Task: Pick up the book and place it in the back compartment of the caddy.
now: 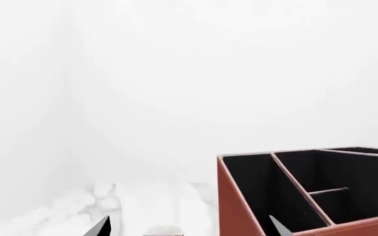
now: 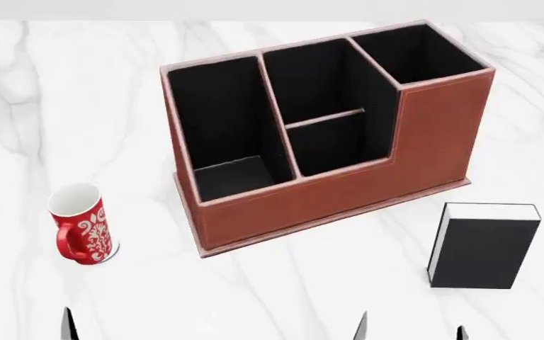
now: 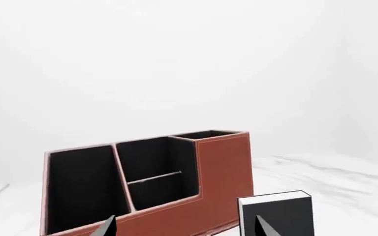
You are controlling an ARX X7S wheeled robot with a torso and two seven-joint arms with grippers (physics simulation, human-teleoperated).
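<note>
The black book (image 2: pixel 484 244) with white page edges stands upright on the marble table, right of and in front of the caddy (image 2: pixel 348 195). It also shows in the right wrist view (image 3: pixel 277 216). The reddish-brown caddy has a long cell at the left, a split middle and a tall cell at the right. The back compartment (image 2: pixel 336 147) is the middle cell behind the divider, away from the low wall, and it is empty. My right gripper (image 2: pixel 410 329) is open and empty, short of the book; in its wrist view (image 3: pixel 184 227) one fingertip overlaps the book. My left gripper (image 1: pixel 189 228) is open and empty, with one fingertip (image 2: pixel 67 324) showing below the mug.
A red-and-white patterned mug (image 2: pixel 81 225) stands left of the caddy, near my left gripper; its rim (image 1: pixel 163 231) shows between the left fingertips. The caddy's end wall (image 1: pixel 241 196) is close on one side of the left gripper. White marble table (image 2: pixel 253 290) all around.
</note>
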